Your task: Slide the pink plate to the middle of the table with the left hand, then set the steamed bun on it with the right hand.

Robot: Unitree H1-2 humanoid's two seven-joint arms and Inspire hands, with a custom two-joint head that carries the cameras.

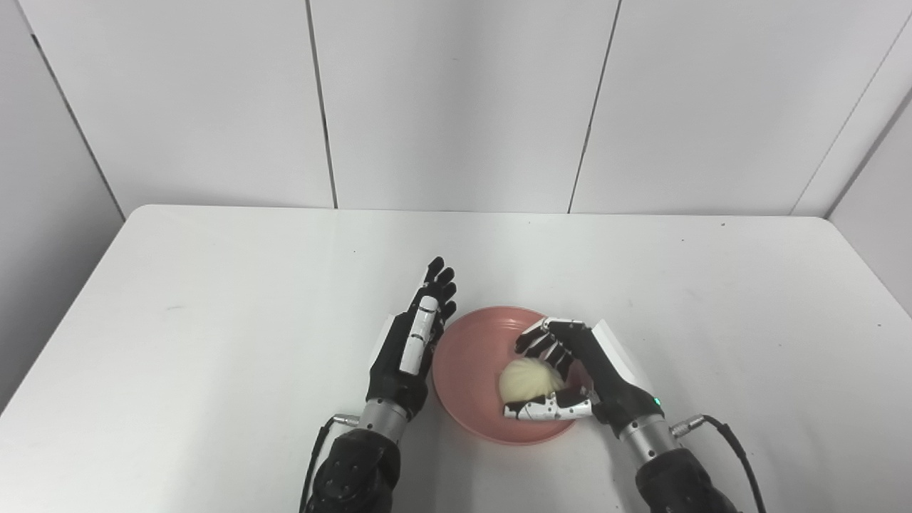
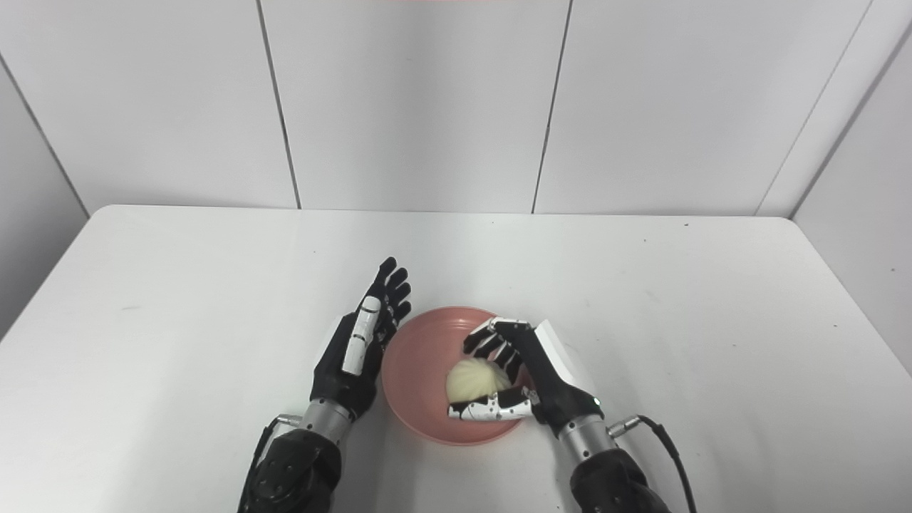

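The pink plate (image 1: 463, 363) lies on the white table near its front middle. A pale, round steamed bun (image 1: 531, 379) rests in the plate's right half. My right hand (image 1: 588, 367) reaches over the plate's right rim and curls around the bun, fingers behind it and thumb pressed along its front. My left hand (image 1: 415, 340) stands on edge beside the plate's left rim, fingers straight and pointing away from me, holding nothing. Whether it touches the rim is unclear.
The white table (image 1: 214, 320) runs to a white panelled wall at the back. Cables trail from both wrists at the front edge.
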